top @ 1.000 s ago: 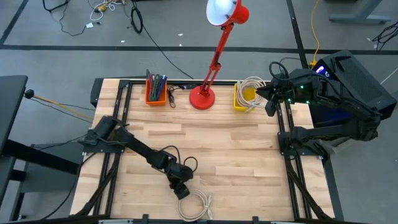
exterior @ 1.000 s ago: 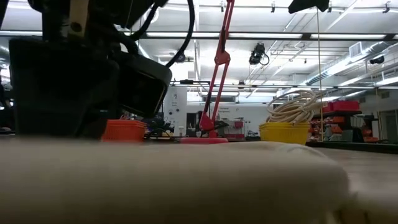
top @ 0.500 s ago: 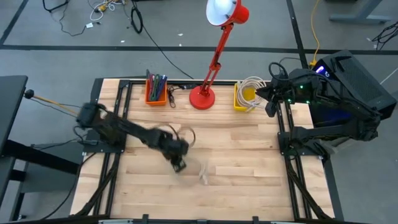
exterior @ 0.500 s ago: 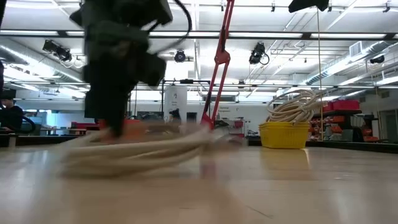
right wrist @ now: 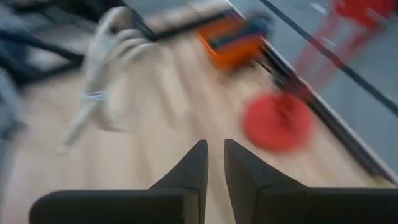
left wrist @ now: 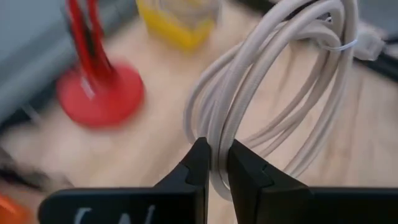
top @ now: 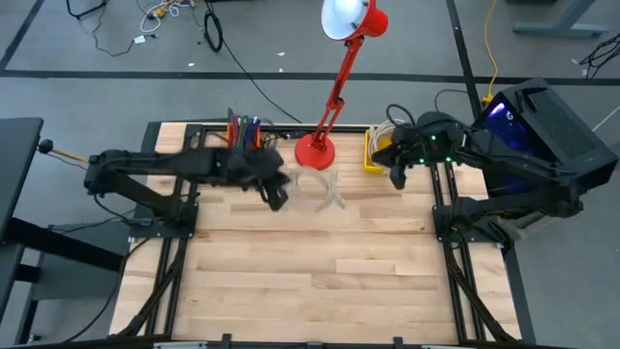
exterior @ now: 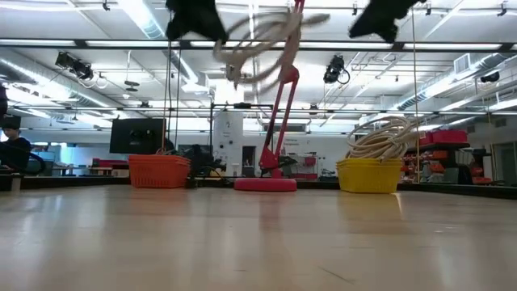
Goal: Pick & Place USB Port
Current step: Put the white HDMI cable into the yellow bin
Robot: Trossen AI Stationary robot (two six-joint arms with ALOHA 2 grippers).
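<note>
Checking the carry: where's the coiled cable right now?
The coiled cable hangs off the table, pinched in the left gripper; in the high view it is at the table's back middle, beside the red lamp base.

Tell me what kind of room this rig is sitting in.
Probably a robotics lab or workshop. A wooden table stands on a grey floor strewn with cables, and the low view looks into a large hall with strip ceiling lights and shelving.

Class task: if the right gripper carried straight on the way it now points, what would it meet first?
Probably bare tabletop: the right gripper aims between the red lamp base and the cable coil. Depth is unclear.
</note>
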